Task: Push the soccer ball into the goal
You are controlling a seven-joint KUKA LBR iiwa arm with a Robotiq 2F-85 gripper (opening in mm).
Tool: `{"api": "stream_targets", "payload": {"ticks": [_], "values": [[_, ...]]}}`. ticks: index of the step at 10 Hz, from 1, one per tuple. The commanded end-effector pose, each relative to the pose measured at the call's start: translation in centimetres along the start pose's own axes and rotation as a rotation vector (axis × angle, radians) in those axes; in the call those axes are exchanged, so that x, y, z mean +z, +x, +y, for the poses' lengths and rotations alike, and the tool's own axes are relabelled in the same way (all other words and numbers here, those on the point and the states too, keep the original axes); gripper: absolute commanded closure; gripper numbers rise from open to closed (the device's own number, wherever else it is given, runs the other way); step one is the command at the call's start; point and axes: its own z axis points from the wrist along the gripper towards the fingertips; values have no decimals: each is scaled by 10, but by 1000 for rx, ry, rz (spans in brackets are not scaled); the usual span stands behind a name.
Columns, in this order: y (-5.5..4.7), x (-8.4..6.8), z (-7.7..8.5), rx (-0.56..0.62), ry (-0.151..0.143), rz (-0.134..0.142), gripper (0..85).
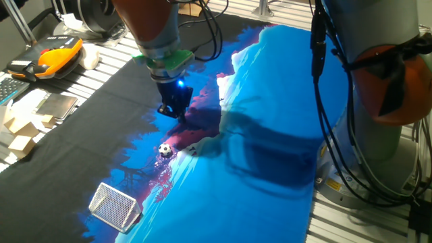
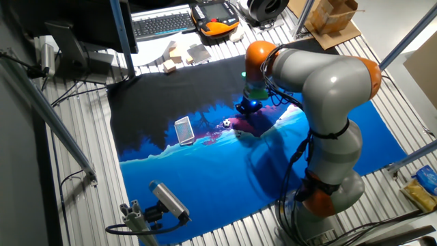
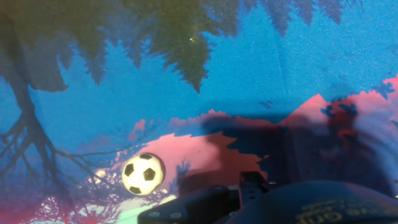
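Hand sits low behind the soccer ball, lined up with the goal to shove it in. The fingers are together.

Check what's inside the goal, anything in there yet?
Nothing visible through the mesh of the goal; only the printed mat shows beneath. The soccer ball sits outside, apart from it, near the tool. The goal's far interior corner is hard to resolve.
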Motion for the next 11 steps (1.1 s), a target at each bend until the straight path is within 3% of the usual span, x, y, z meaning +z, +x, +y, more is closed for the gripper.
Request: {"api": "stream_targets", "payload": {"ticks": [1, 5, 7, 8, 11], "values": [[-1, 1, -1, 0, 2, 2, 850], [-4, 0, -12, -4, 17, -10, 850], [-4, 2, -6, -13, 12, 9, 850], [-4, 4, -1, -14, -18, 38, 850], [-3, 12, 16, -5, -32, 41, 850]]}}
